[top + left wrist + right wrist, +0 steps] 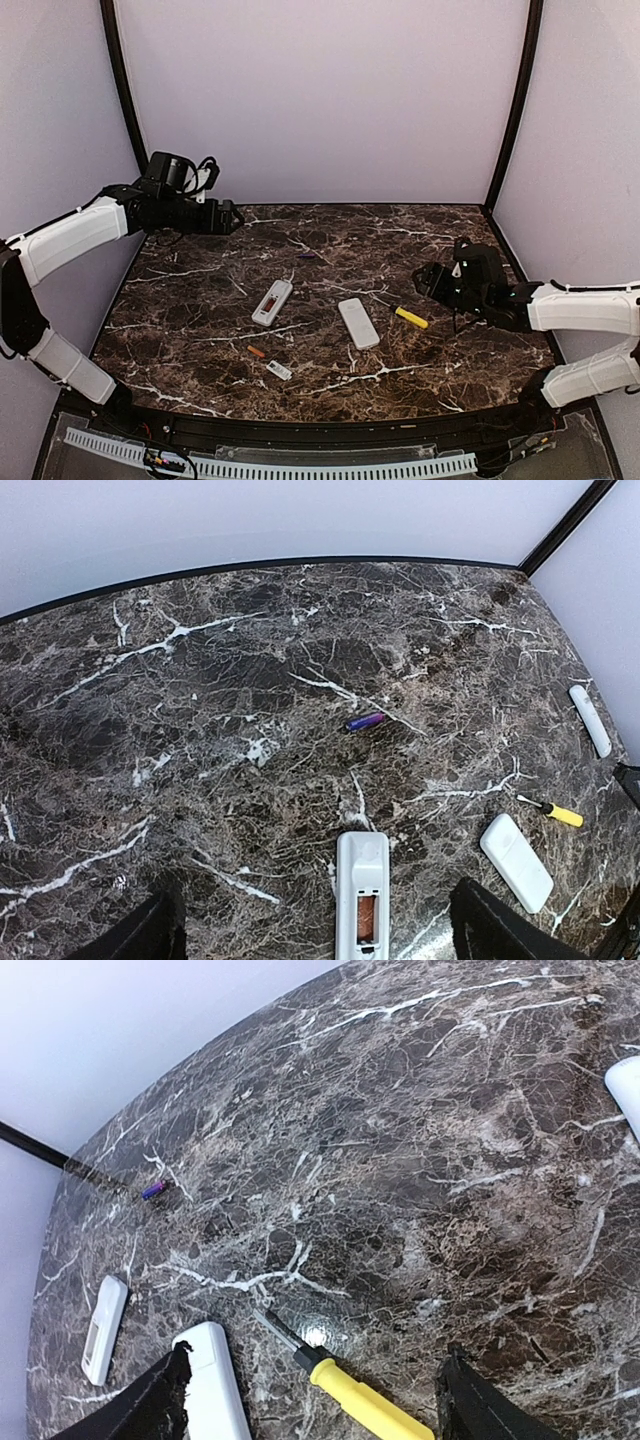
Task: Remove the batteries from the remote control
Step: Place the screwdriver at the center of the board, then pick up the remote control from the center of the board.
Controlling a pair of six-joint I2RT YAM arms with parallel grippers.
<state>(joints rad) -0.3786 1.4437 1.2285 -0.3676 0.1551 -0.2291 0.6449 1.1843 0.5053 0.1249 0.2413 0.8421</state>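
A white remote control (272, 301) lies back up mid-table with its compartment uncovered and an orange battery (365, 917) inside. Another orange battery (256, 351) lies loose on the marble in front of it, beside a small white cover (280, 371). My left gripper (235, 216) hangs open, high over the back left corner, and in its wrist view the remote control (361, 895) lies below between the fingers. My right gripper (425, 280) is open at the right, its fingers (160, 1405) still well clear of the yellow-handled screwdriver (365, 1400), which lies on the table.
A second white remote (358, 322) lies face down between the open remote and the screwdriver (411, 317). A third white remote (590, 720) sits near the right wall. A small purple cylinder (364, 721) lies towards the back. Walls close in the table on three sides.
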